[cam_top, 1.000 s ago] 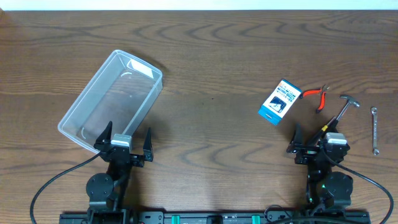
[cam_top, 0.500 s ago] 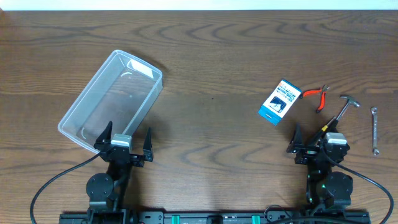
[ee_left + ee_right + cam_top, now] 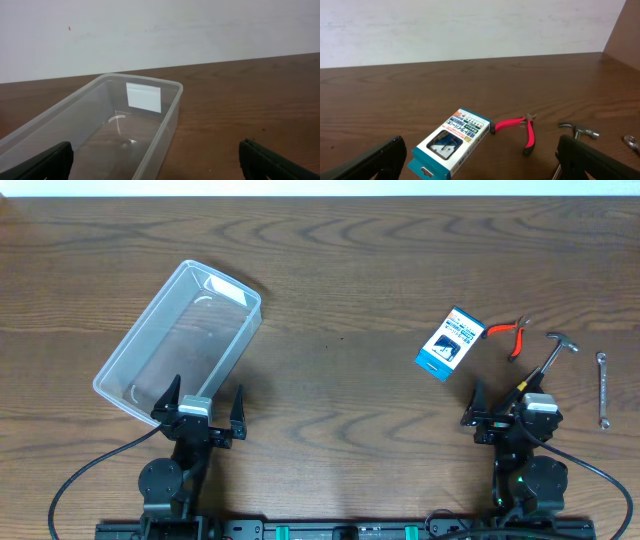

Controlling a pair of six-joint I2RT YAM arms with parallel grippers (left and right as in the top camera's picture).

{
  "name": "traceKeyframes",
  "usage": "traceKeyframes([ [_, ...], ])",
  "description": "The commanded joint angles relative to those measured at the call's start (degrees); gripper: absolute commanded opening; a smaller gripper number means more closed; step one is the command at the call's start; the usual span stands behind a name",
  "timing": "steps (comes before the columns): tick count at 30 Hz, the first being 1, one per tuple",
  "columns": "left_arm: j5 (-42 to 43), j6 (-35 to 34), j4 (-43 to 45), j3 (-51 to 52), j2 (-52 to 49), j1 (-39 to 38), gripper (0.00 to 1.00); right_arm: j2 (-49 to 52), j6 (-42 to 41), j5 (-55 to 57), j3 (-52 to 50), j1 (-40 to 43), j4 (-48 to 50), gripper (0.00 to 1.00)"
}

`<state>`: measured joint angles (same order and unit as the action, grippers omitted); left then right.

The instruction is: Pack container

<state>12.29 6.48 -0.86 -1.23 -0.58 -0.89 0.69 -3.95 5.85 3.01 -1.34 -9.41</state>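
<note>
The clear plastic container (image 3: 180, 340) lies empty at the left of the table, also in the left wrist view (image 3: 120, 120). My left gripper (image 3: 199, 408) is open at its near end, with one fingertip over the container's near corner. A blue-and-white box (image 3: 450, 343), red-handled pliers (image 3: 508, 334), a small hammer (image 3: 552, 352) and a wrench (image 3: 602, 388) lie at the right. My right gripper (image 3: 510, 408) is open and empty, just short of the box (image 3: 451, 142), the pliers (image 3: 522, 131) and the hammer (image 3: 579, 131).
The wooden table (image 3: 340, 290) runs to a white wall at the back. Both arm bases and their cables sit at the front edge.
</note>
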Motion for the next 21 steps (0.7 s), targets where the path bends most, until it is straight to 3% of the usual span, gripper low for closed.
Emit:
traceKeyframes([
  [1, 2.1, 1.2, -1.9, 1.0, 0.3, -0.2, 0.98, -0.4, -0.9, 0.3, -0.2, 0.3, -0.1, 0.99],
  [16, 2.1, 1.2, -1.9, 1.0, 0.3, -0.2, 0.98, -0.4, -1.4, -1.8, -0.2, 0.3, -0.3, 0.99],
  [21, 2.1, 1.2, -1.6, 1.0, 0.3, -0.2, 0.98, 1.2, -7.9, -12.3, -0.2, 0.3, -0.3, 0.99],
])
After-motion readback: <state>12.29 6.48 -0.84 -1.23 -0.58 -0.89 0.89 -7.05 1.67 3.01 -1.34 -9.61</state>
